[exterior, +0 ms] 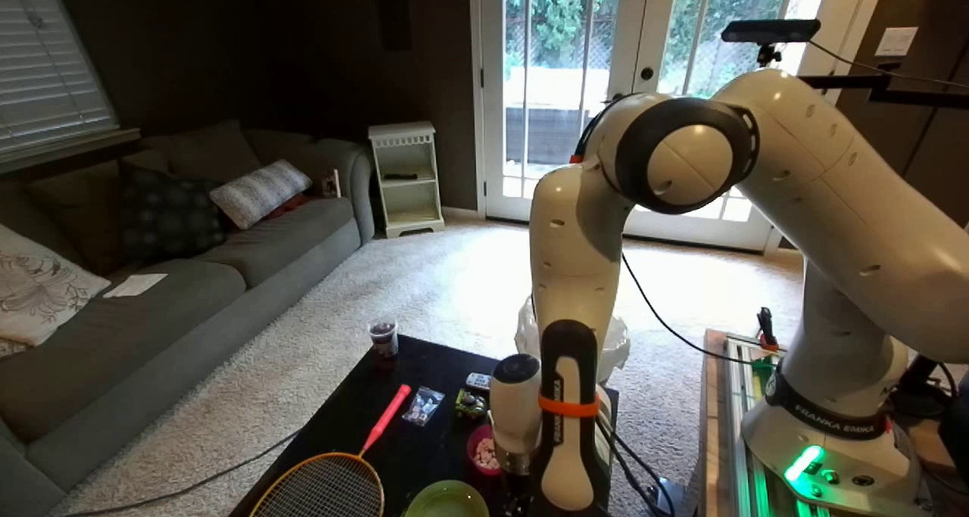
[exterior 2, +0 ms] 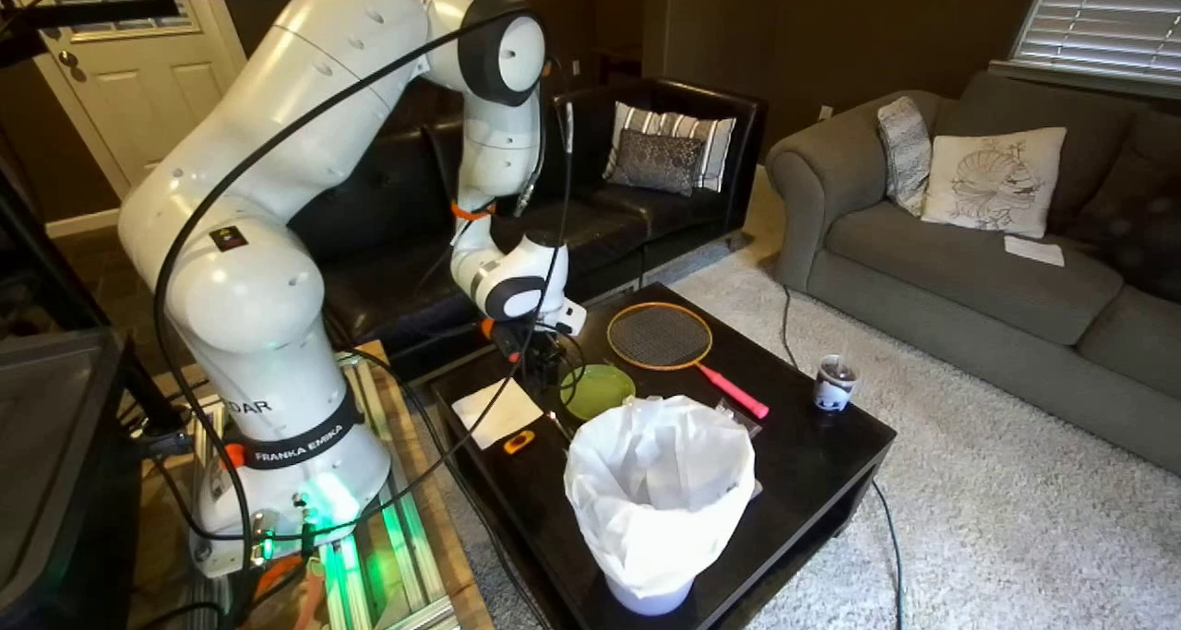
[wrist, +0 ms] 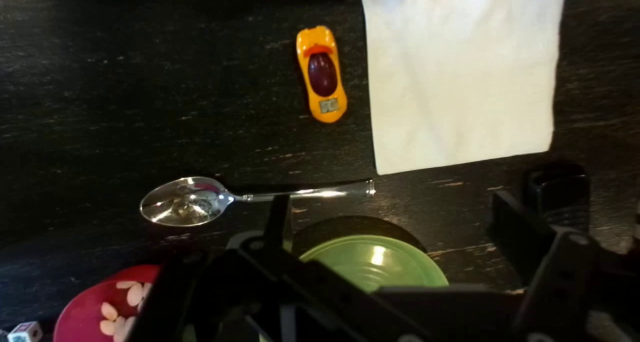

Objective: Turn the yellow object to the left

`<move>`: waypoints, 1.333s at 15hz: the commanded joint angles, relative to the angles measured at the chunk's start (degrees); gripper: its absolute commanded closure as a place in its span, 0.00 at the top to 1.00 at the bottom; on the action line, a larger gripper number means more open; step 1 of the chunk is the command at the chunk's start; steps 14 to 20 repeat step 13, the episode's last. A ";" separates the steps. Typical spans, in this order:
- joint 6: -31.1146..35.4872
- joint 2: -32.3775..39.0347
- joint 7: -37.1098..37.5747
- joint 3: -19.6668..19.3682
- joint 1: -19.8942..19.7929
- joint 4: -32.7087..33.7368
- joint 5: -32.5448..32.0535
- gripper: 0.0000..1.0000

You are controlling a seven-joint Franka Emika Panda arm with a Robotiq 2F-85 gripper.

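Two fingers (wrist: 520, 232) stand wide apart, gripping nothing, presumably to straddle the yellow toy car (wrist: 322, 76) at their eleven o'clock in the wrist view.

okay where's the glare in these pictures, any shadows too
Wrist view: glints on the spoon and green dish, shadow beside the dish; an exterior view: daylight through glass doors, carpet partly washed out; both exterior views: green light glowing at the robot base.

In an exterior view, glass doors (exterior: 634, 48) are glowing upper right, a sofa (exterior: 185, 294) is lining the left, carpet (exterior: 424, 282) spreading between.
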 commanded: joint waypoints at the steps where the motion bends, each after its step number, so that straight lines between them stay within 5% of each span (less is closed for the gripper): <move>1: -9.77 -7.54 0.55 3.87 -5.14 -4.17 -1.05 1.00; 4: -16.90 -10.74 0.54 6.07 -7.42 -4.83 -0.03 1.00; 5: -13.31 -7.22 0.32 4.48 -6.10 -2.46 -0.62 1.00; 20: -14.00 -7.48 0.28 4.55 -6.33 -2.47 -0.55 1.00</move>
